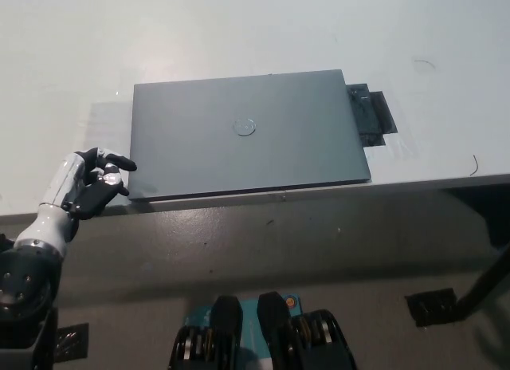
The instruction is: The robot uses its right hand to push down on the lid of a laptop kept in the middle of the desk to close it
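- Just off the near-left corner of the laptop (pixel 247 134), the fingers (pixel 111 167) of the white left hand (pixel 89 185) are seen loosely curled and slightly parted, holding nothing; the fingertips lie close to that corner, but contact cannot be confirmed.
- The left hand is shown at rest over the near edge of the desk (pixel 239 27), with its forearm leading away from the laptop toward the lower left.
- The right hand is not visible in the head view; the state of its fingers cannot be told.
- The laptop is shown flat in the middle of the desk with its lid fully down, a round emblem (pixel 245 127) at the lid's centre; the closing is judged complete.
- A dark object (pixel 370 115) is seen beside the laptop's right edge; what it is cannot be told.
- Risk: the laptop's near edge lies close to the desk's near edge, so any further downward or inward press could, it is judged, slide the laptop toward the drop.
- Risk: a movement of the left hand toward the corner could nudge the laptop askew.
- Open room: bare desk is left beyond the laptop's far edge and to both sides; little margin is left on its near side.
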